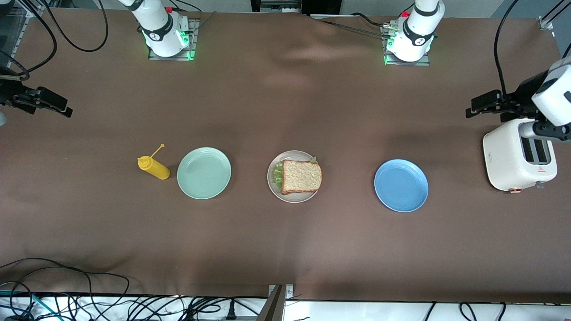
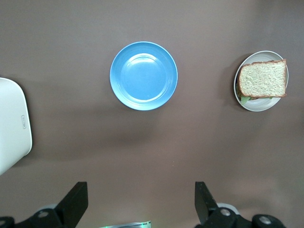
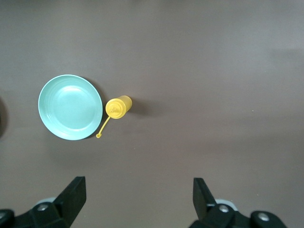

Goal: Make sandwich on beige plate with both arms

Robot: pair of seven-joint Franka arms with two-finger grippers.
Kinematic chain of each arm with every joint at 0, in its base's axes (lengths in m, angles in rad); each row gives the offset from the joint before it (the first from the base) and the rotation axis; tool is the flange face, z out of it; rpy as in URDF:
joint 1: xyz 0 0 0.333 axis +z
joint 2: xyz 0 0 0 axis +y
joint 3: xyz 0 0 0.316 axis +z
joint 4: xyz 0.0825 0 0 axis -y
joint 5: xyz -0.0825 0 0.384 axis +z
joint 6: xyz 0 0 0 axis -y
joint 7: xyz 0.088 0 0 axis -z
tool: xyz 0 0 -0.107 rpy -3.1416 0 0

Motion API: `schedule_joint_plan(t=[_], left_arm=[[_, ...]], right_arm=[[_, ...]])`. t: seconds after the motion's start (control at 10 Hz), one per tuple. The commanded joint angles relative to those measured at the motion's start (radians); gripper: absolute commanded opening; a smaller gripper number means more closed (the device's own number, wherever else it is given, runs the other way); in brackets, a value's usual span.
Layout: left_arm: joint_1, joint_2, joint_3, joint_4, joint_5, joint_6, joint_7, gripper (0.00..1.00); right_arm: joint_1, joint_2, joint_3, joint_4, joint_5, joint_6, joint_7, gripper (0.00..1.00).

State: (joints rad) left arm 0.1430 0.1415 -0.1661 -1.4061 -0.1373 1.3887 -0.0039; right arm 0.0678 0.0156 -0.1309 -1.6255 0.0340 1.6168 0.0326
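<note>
The sandwich (image 1: 302,176) lies on the beige plate (image 1: 293,199) in the middle of the table. Its top slice of brown bread is square, and green lettuce (image 1: 277,174) pokes out at one side. The left wrist view shows the sandwich (image 2: 262,79) and its plate (image 2: 259,105) far from my left gripper (image 2: 141,187). That gripper (image 1: 472,108) hangs open and empty over the cloth beside the toaster. My right gripper (image 1: 66,109) is raised over bare cloth at the right arm's end, with nothing between the open fingers of the gripper (image 3: 138,183).
A blue plate (image 1: 401,185) sits between the sandwich and a white toaster (image 1: 513,160). A mint-green plate (image 1: 204,173) and a yellow squeeze bottle (image 1: 154,167) lie toward the right arm's end. Cables run along the table edge nearest the front camera.
</note>
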Motion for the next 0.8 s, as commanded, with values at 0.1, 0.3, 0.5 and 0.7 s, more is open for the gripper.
schedule_joint_plan(t=[0.1,0.3,0.5,0.7], left_arm=[[-0.022,-0.053,0.045,-0.030,0.012,-0.034,0.015,0.99],[-0.023,-0.054,0.036,-0.019,0.005,-0.034,0.012,0.99],[-0.022,-0.086,0.042,-0.025,0.007,-0.043,0.013,0.99],[-0.023,-0.103,0.039,-0.030,0.008,-0.059,0.013,0.99]], right_arm=[[-0.002,-0.009,-0.003,0.010,0.004,-0.018,-0.013,1.00],[-0.002,-0.009,-0.001,0.010,0.004,-0.018,-0.013,1.00],[-0.002,-0.009,-0.003,0.010,0.004,-0.017,-0.014,1.00],[-0.002,-0.009,0.004,0.010,0.006,-0.017,-0.013,1.00]])
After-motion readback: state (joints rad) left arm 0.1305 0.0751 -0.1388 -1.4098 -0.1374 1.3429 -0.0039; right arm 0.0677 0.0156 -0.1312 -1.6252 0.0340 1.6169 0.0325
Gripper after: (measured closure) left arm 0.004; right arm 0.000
